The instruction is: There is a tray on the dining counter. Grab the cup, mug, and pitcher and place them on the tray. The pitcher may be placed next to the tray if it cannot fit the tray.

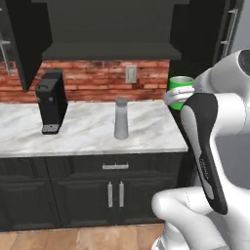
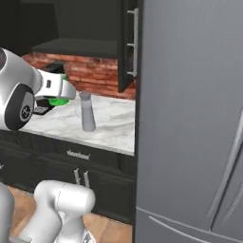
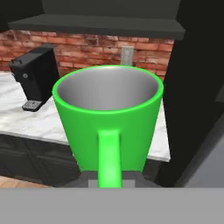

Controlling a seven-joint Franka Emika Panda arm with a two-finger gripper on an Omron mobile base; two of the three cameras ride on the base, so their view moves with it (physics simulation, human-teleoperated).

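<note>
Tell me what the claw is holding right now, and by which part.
The claw holds the green mug, gripped by its loop handle, which runs down between the fingers. The mug is upright and lifted off the counter.

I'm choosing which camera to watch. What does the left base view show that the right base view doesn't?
The left base view alone shows the whole coffee machine and the wall outlet. The right base view shows more of the tall grey fridge. Both share the pitcher standing on the marble counter, the brick wall, and the green mug held up in the hand.
</note>
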